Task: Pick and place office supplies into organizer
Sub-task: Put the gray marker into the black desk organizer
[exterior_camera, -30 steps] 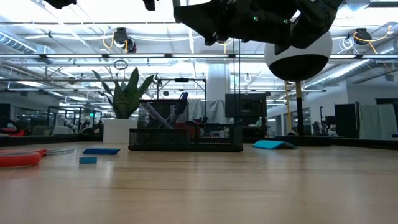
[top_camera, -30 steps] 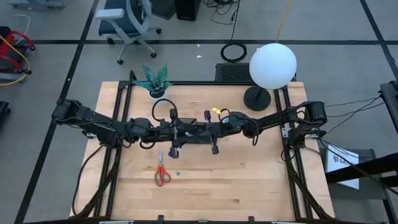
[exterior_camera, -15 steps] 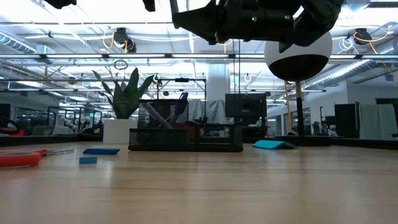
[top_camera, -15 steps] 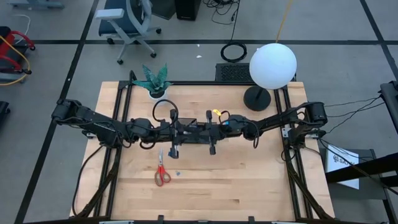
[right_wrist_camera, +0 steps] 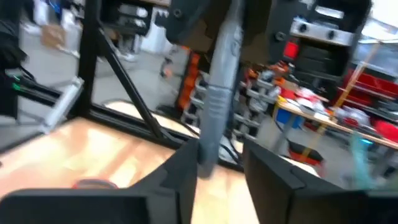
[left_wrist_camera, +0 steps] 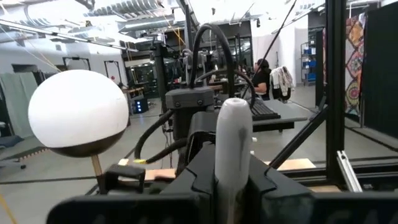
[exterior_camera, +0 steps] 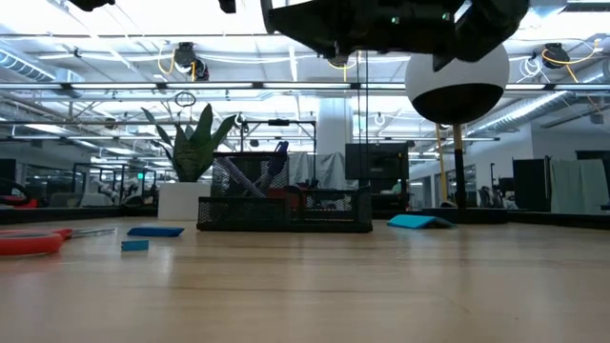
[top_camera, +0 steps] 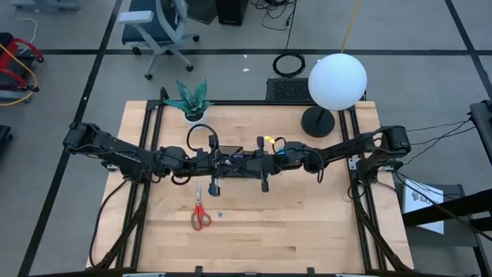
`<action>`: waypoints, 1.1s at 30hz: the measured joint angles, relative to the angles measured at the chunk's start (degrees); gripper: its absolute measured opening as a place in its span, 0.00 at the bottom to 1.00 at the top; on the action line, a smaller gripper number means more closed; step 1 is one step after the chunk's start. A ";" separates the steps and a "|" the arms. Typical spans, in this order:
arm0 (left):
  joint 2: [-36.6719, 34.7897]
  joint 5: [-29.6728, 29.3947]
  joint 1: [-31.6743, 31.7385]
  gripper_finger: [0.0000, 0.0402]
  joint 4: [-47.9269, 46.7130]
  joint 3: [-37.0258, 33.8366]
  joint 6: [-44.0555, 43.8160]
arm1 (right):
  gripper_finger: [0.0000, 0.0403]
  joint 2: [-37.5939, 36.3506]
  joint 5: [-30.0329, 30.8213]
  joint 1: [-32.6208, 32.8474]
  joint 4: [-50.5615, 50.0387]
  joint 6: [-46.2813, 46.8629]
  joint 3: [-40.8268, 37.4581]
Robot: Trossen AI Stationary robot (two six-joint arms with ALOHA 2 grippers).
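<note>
Both grippers meet tip to tip in mid-air over the table's middle. My left gripper [left_wrist_camera: 231, 198] is shut on a slim grey pen [left_wrist_camera: 232, 143]. The same pen [right_wrist_camera: 219, 93] stands between the open fingers of my right gripper [right_wrist_camera: 219, 177], with a gap on one side. Below them the black mesh organizer [exterior_camera: 286, 211] rests on the table with pens in it. The red-handled scissors [top_camera: 201, 212] and a tiny blue block [top_camera: 219, 215] lie nearer the front. A blue note pad [exterior_camera: 155, 231] lies flat at the left. My left gripper pinches the pen's upper part between its two fingers, which come level from the table's left and lie across it. The pen stands upright between the fingers, clear of the table. My right gripper: whether a finger [right_wrist_camera: 181, 177] still touches the pen, I cannot tell.
A white globe lamp [top_camera: 337, 80] on a round black base [top_camera: 317, 121] stands at the back right. A potted plant [top_camera: 191, 101] sits at the back left. Another blue thing [exterior_camera: 419, 221] lies right of the organizer. Bare wood spreads along the front.
My right gripper has rolled and tipped a little while staying over the table's middle. My left arm has kept still.
</note>
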 joint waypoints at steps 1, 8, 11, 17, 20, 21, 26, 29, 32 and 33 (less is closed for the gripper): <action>-0.31 -0.08 -0.21 0.08 -0.07 0.00 0.00 | 0.32 -1.26 0.99 0.14 -2.41 -0.89 0.00; -2.39 0.32 -1.45 0.08 -2.72 0.00 -5.15 | 0.39 -11.45 13.78 3.00 -17.91 -10.18 0.00; -2.65 0.48 -1.63 0.08 -2.39 0.00 -9.30 | 0.39 -14.12 17.75 5.76 -21.49 -18.23 0.00; -1.75 0.66 -1.26 0.08 -4.92 0.00 -17.32 | 0.40 -13.59 24.17 12.98 -21.14 -44.38 0.00; -1.60 3.95 -0.16 0.08 -6.06 0.00 -23.36 | 0.39 -11.07 28.83 15.86 -17.96 -60.51 0.00; -1.57 4.83 0.48 0.08 -6.04 0.00 -25.99 | 0.38 -9.92 30.10 16.48 -15.91 -66.61 0.00; -0.84 10.85 3.21 0.08 -6.43 0.00 -38.97 | 0.37 -2.82 33.18 18.68 -1.82 -97.18 0.00; 0.16 12.68 3.87 0.08 -5.65 0.02 -43.75 | 0.36 1.24 33.08 19.08 8.11 -112.41 0.00; 0.31 13.64 3.82 0.08 -5.04 -0.04 -46.28 | 0.36 4.43 31.69 19.01 13.59 -124.82 0.00; 0.17 13.67 3.70 0.08 -4.27 0.00 -46.51 | 0.36 5.32 30.91 18.96 14.06 -127.71 0.00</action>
